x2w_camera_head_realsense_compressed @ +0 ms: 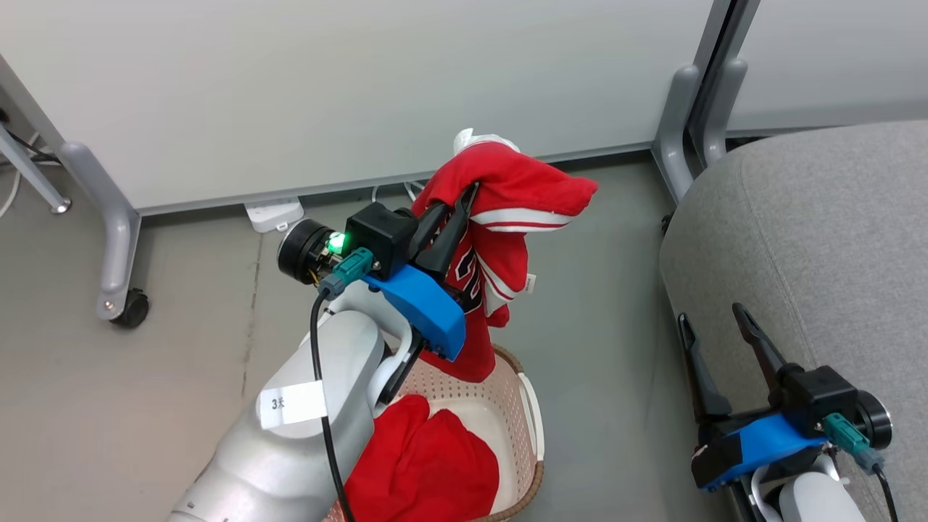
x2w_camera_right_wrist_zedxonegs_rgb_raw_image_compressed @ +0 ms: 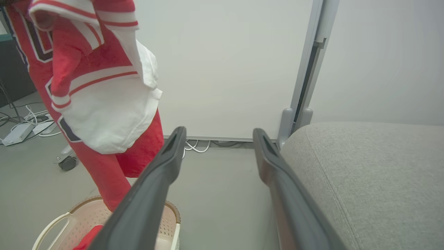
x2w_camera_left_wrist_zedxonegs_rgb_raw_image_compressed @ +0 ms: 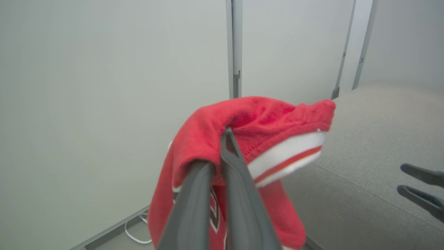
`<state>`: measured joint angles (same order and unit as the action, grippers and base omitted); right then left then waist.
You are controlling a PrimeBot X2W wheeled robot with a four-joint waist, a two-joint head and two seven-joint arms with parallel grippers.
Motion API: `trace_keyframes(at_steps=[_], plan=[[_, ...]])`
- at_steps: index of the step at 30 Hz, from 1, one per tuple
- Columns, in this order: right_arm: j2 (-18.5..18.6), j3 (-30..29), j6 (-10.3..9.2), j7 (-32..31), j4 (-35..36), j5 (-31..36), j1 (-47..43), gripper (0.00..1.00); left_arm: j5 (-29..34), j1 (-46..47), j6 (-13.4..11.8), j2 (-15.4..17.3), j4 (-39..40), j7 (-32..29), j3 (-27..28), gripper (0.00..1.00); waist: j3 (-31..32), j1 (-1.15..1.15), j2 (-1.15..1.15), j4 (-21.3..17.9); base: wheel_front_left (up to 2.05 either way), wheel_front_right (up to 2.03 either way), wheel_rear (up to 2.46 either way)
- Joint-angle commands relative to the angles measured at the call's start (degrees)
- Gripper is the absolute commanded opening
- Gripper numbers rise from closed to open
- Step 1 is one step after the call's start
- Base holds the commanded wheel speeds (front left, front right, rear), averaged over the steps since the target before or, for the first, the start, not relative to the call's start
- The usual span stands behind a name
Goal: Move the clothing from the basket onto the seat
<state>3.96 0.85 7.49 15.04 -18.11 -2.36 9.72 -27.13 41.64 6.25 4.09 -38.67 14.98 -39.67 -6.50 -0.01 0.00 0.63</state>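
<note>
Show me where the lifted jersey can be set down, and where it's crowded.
The seat is bare from its rounded corner by the partition post rightward; the open right gripper sits at its near edge. The floor between basket and seat is bare too. Crowded: the basket, holding a second red garment under the jersey that the left gripper grips.

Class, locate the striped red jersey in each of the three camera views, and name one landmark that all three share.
Head view: jersey, centre, pinched by the left hand, hanging down toward the basket.
Left wrist view: jersey, centre, draped over that hand's closed fingers.
Right wrist view: jersey, upper left, hanging down toward the basket.
Shared landmark: the grey seat, at the right side of every view.
</note>
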Motion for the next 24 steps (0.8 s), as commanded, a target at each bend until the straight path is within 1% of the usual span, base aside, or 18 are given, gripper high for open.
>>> trace_keyframes(at_steps=[1, 9, 15, 20, 24], plan=[[-0.18, -0.04, 0.01, 0.22, -0.12, -0.08, -1.2, 1.0, 0.26, 0.95, -0.15, -0.01, 0.54, 0.3, 0.28, 0.0, 1.05, 0.01, 0.0, 0.09, 0.0, 0.0, 0.0], [-0.52, -0.03, 0.01, 0.22, -0.25, -0.25, -2.61, 1.0, 0.72, 0.28, 0.08, -0.14, 2.07, 0.31, 0.06, 0.0, 3.49, 0.01, 0.0, 0.34, 0.0, 0.0, 0.0], [-0.6, 0.67, 0.01, 0.22, 0.08, -0.12, -3.08, 1.0, 0.38, -0.21, 0.24, -0.06, 2.25, 0.31, 0.1, 0.0, 4.11, 0.01, 0.0, 0.66, 0.0, 0.0, 0.0], [-0.63, 2.54, 0.01, 0.22, 0.55, -0.27, -2.02, 1.0, 0.38, -0.53, 0.28, 0.07, 2.3, 0.31, 0.34, 0.0, 4.15, 0.01, 0.0, 0.79, 0.0, 0.0, 0.0], [-0.56, 5.27, 0.01, 0.22, 0.98, -0.79, -0.46, 1.0, 0.64, -0.64, 0.19, 0.03, 2.23, 0.3, 0.21, 0.0, 3.89, 0.01, 0.0, 0.87, 0.0, 0.0, 0.0]])
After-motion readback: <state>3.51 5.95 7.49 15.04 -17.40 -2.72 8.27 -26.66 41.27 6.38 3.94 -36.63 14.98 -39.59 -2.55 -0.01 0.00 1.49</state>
